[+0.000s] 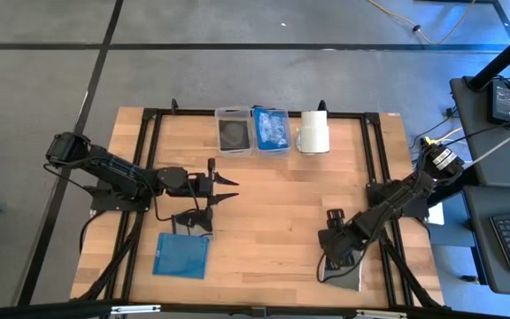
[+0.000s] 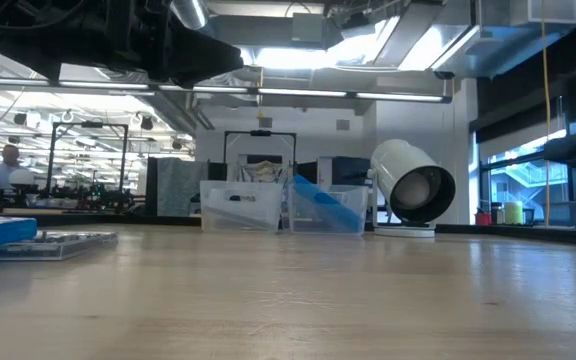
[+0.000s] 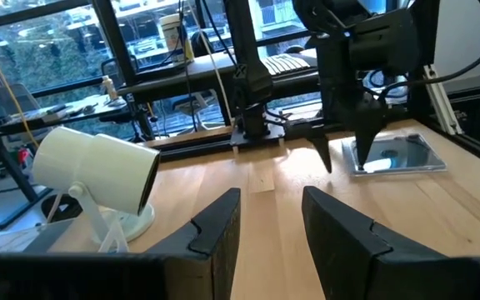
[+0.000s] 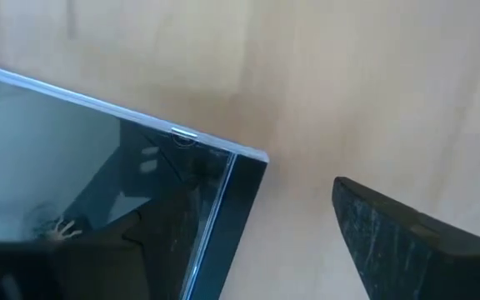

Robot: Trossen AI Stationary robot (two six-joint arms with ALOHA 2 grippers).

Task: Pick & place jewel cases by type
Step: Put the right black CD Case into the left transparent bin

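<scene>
Pale wooden bench: dark jewel case at near right edge, right tool wide over its corner, one finger above the lid. Risks a skewed pinch, shoving it off. Left tool half-open, empty.

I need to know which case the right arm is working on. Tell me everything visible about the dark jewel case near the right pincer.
The dark jewel case is a thin, flat square of clear plastic with a dark spine edge. It lies flat on the wooden table near its front right corner. The right pincer hangs open directly over it, one finger above the case's glossy lid and the other past its edge.
</scene>
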